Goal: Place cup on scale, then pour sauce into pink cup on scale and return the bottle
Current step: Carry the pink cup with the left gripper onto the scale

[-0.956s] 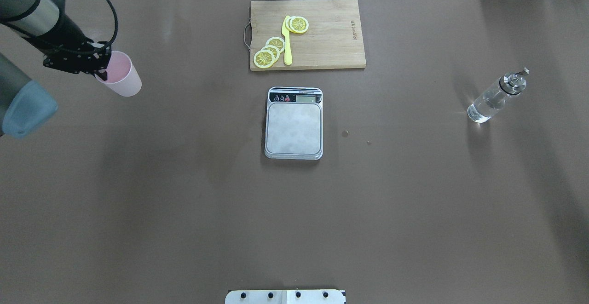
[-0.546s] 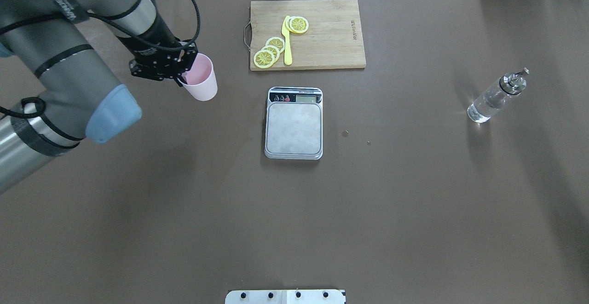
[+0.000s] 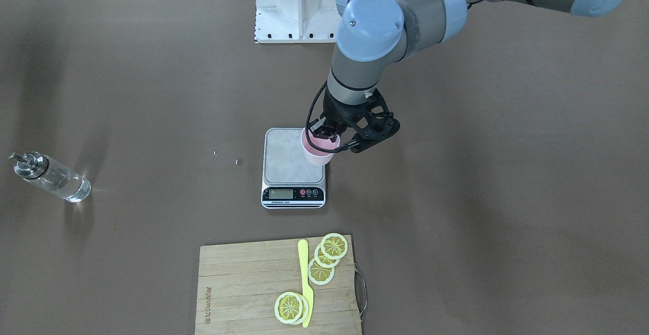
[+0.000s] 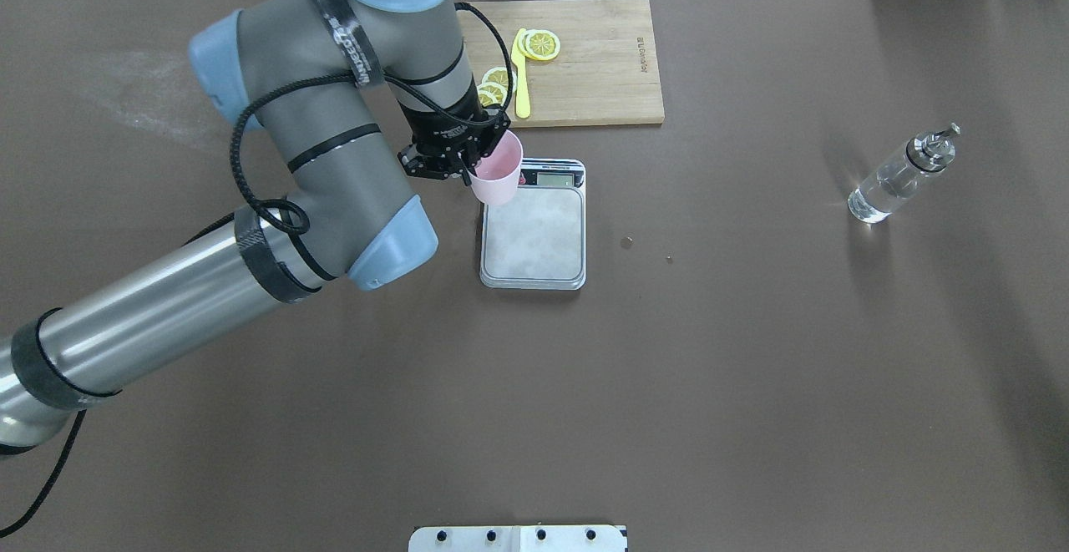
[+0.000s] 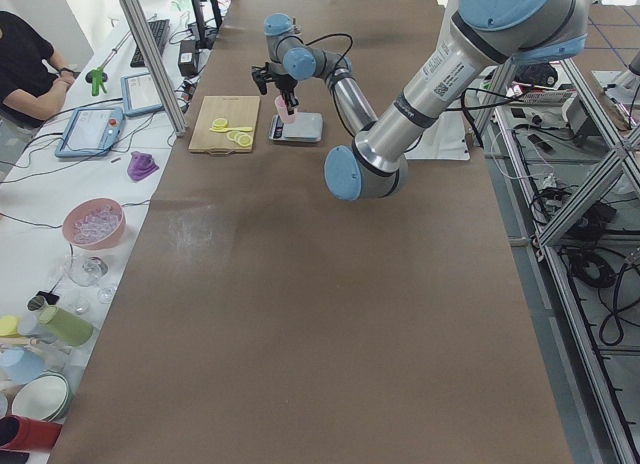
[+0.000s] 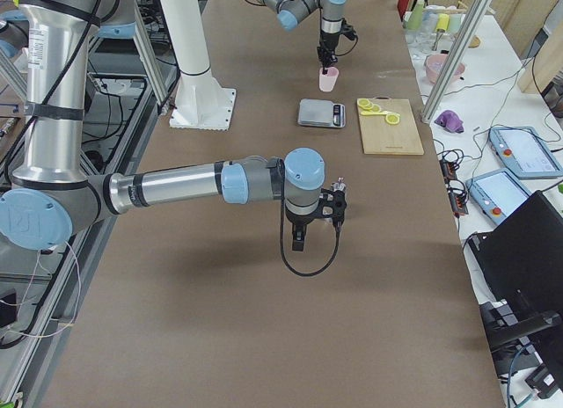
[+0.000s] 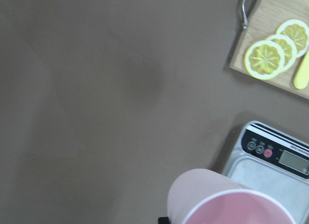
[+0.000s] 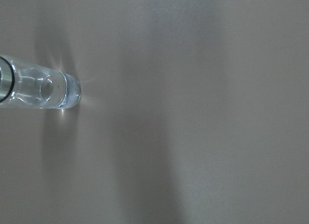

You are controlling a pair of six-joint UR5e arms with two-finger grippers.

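The pale pink cup (image 4: 499, 178) hangs in the air over the far left corner of the scale (image 4: 534, 239), beside its display strip. My left gripper (image 4: 469, 169) is shut on the cup's rim, one finger inside and one outside. In the front-facing view the cup (image 3: 317, 151) overlaps the right edge of the scale (image 3: 288, 160). The left wrist view has the cup (image 7: 227, 204) at the bottom. The clear glass bottle (image 4: 895, 178) with colourless sauce stands alone at the right. My right gripper (image 6: 297, 241) appears only in the exterior right view, wide open.
A wooden cutting board (image 4: 593, 76) with lemon slices and a yellow knife lies just behind the scale. Two small specks (image 4: 626, 241) sit on the brown table right of the scale. A person (image 5: 25, 64) sits at the far end in the exterior left view.
My left arm has swung right across the table with the cup, from the far left edge to the scale's corner. The bottle and scale have not moved.
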